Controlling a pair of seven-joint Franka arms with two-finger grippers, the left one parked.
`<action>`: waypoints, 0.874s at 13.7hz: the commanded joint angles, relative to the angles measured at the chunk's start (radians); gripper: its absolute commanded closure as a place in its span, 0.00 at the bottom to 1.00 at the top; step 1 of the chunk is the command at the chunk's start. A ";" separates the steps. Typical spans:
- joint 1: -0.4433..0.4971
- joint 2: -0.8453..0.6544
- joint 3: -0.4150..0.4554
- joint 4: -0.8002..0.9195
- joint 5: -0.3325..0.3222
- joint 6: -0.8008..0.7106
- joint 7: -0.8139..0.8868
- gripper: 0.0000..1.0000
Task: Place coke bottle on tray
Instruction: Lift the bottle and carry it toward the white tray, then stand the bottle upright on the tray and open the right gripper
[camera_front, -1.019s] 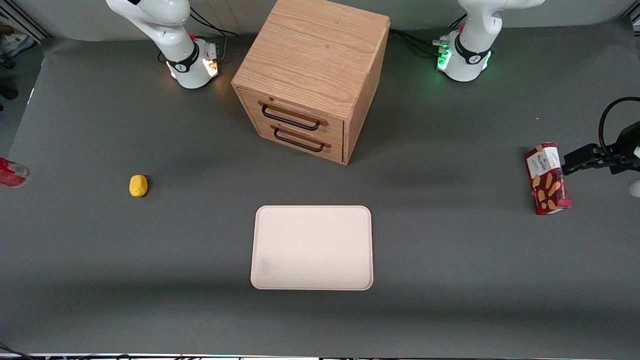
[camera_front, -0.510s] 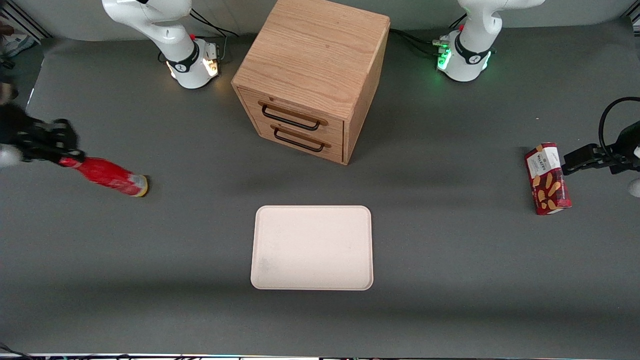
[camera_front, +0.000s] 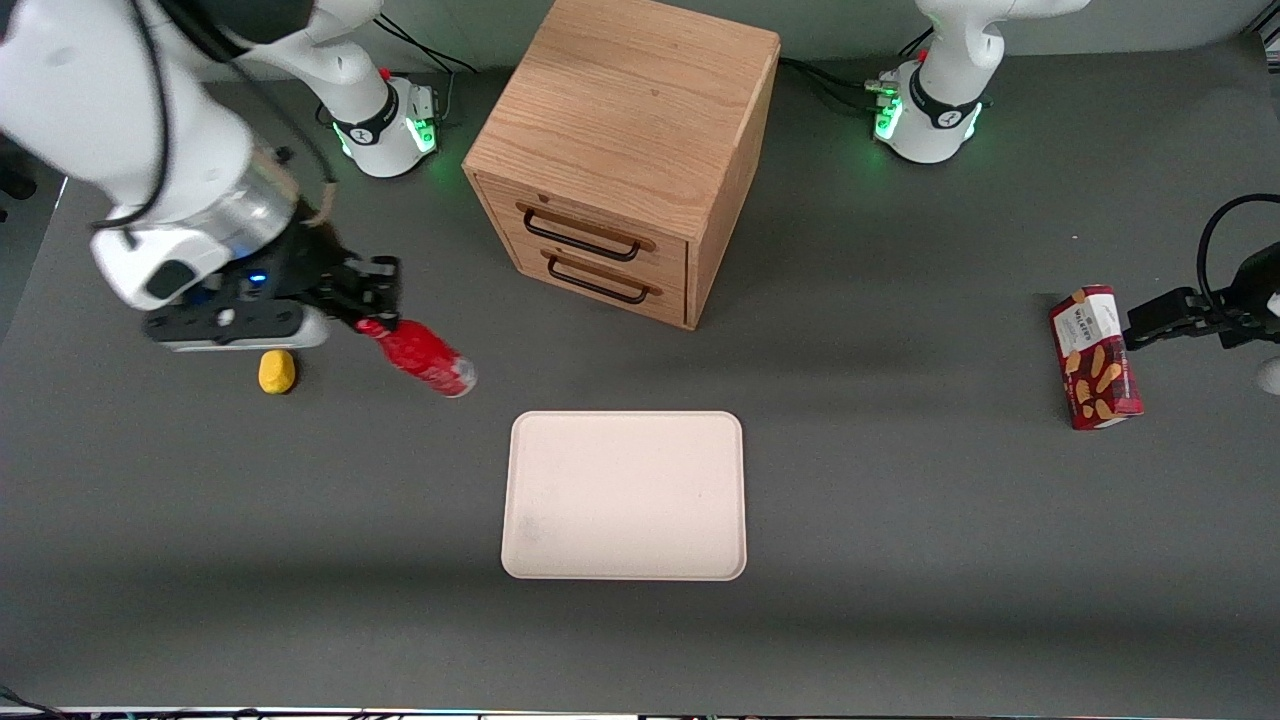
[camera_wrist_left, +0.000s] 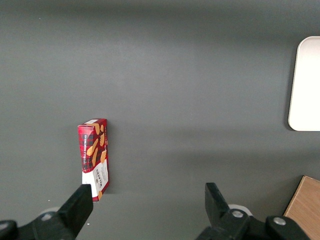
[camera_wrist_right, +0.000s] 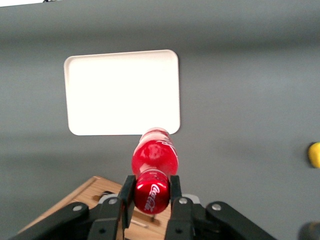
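Note:
My right gripper (camera_front: 370, 318) is shut on the cap end of the coke bottle (camera_front: 420, 358), a slim red bottle with a silvery base. It holds the bottle tilted in the air, base end pointing down toward the tray (camera_front: 625, 495). The bottle is farther from the front camera than the tray and off toward the working arm's end. In the right wrist view the fingers (camera_wrist_right: 128, 195) clamp the red cap of the bottle (camera_wrist_right: 155, 157), and the cream tray (camera_wrist_right: 122, 92) lies on the table below it.
A wooden two-drawer cabinet (camera_front: 625, 155) stands at the table's back middle. A small yellow object (camera_front: 277, 371) lies on the table under the working arm. A red biscuit box (camera_front: 1095, 357) lies toward the parked arm's end.
The right gripper has carried the bottle in from the table's working-arm end toward the middle, past the yellow object, and closer to the tray.

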 joint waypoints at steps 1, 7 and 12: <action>0.031 0.016 -0.016 0.022 0.016 0.026 0.074 1.00; 0.020 0.183 -0.021 0.022 0.007 0.144 0.075 1.00; 0.020 0.328 -0.055 0.016 0.004 0.291 0.074 1.00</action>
